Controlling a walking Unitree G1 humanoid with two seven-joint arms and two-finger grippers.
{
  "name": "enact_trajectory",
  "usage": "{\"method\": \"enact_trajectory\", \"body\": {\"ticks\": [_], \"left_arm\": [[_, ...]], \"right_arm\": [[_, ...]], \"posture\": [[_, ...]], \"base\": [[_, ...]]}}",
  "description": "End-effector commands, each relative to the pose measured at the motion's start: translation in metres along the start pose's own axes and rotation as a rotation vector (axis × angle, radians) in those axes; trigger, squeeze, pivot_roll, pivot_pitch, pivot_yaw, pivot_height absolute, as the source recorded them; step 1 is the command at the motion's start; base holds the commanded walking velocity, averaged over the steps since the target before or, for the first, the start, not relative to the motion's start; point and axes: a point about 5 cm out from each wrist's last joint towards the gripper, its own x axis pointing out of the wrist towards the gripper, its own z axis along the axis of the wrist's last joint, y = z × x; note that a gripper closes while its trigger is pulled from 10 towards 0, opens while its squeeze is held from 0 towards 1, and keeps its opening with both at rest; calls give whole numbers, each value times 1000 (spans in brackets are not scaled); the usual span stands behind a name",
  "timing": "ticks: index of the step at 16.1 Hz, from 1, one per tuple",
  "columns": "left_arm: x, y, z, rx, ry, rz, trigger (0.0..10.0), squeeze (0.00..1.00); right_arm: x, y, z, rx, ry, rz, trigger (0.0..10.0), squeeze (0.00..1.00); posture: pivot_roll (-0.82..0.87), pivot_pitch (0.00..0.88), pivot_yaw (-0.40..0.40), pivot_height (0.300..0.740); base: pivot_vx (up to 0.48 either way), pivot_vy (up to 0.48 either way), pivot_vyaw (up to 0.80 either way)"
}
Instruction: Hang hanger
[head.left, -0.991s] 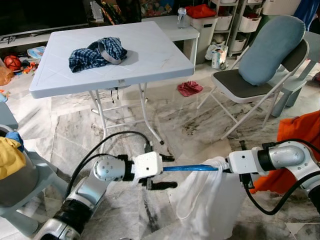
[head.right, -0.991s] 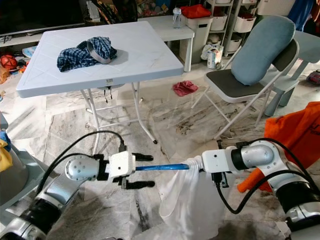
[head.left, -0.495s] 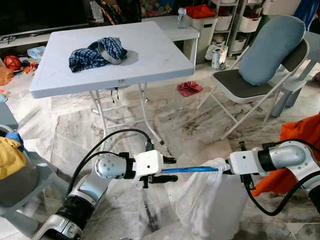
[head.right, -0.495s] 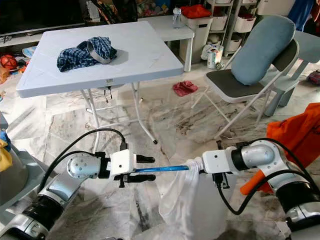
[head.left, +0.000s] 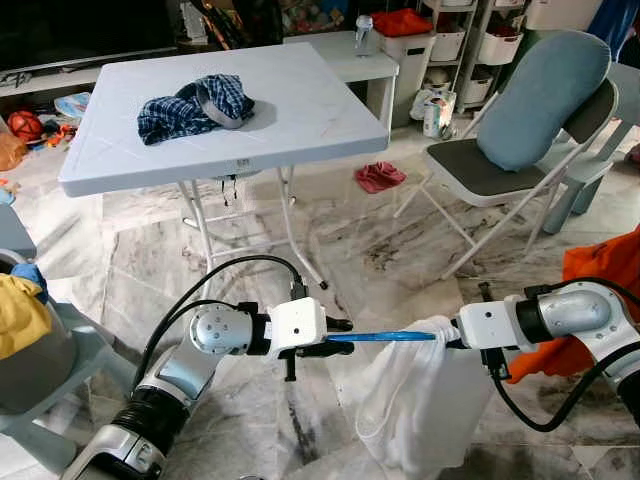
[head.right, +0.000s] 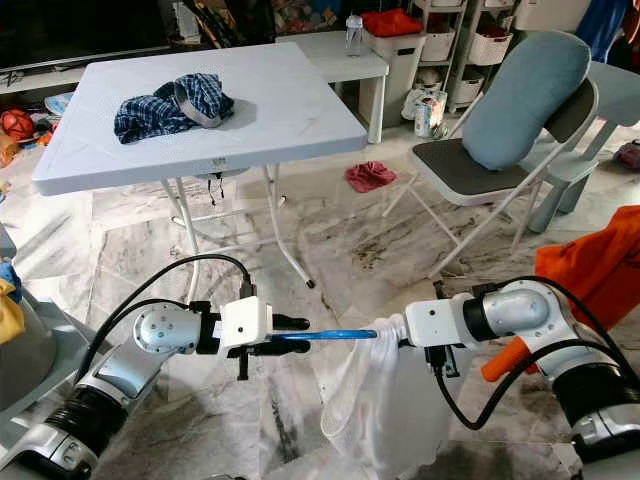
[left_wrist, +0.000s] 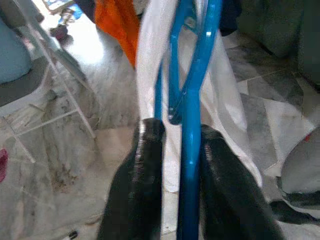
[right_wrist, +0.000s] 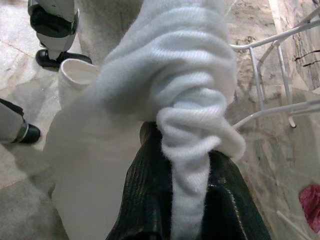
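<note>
**Threading the hanger into the white garment**

Holding level between the two arms above the marble floor (head.left: 400, 250), the blue hanger (head.left: 385, 338) sits at one end within the left gripper (head.left: 322, 347), its black fingers (left_wrist: 142, 175) still partly open on either side of the blue bar. The far end is buried in the white garment (head.left: 415, 400), whose bunched collar the right gripper (head.left: 450, 340) clamps — its fingers (right_wrist: 150, 200) closed on the cloth.

The step in hand looks like dressing the hanger, not yet hanging it. Next, I judge, the cloth must be worked along the bar until both shoulders seat, with the left grip steady.

A second ago the left gripper's fingers stood spread around the bar; now they are closing on it.

Beyond stand a white folding table (head.left: 330, 120) with a plaid shirt (head.left: 190, 105), and a folding chair (head.left: 480, 170).
</note>
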Motion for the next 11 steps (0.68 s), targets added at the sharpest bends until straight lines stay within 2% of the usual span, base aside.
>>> {"method": "enact_trajectory", "body": {"ticks": [1,7,10,11], "left_arm": [[-2,-1,-3,-7,26,-18,0,0],[-1,-6,-6,-33,36,-54,0,0],[-1,-7,-7,-47,25,-36,0,0],[-1,-6,-7,-57,14,-18,0,0]], "right_arm": [[-6,-12,8,-50,-20,-46,10000,0],[-5,-18,11,-61,-30,-77,10000,0],[-4,-21,10,-24,-35,-105,10000,0],[-4,-24,10,8,-39,-117,10000,839]], "posture": [[-156,0,-6,740],[-155,0,-8,740],[-158,0,-10,740],[-158,0,-12,740]], "base": [[0,0,0],[0,0,0],[0,0,0],[0,0,0]]}}
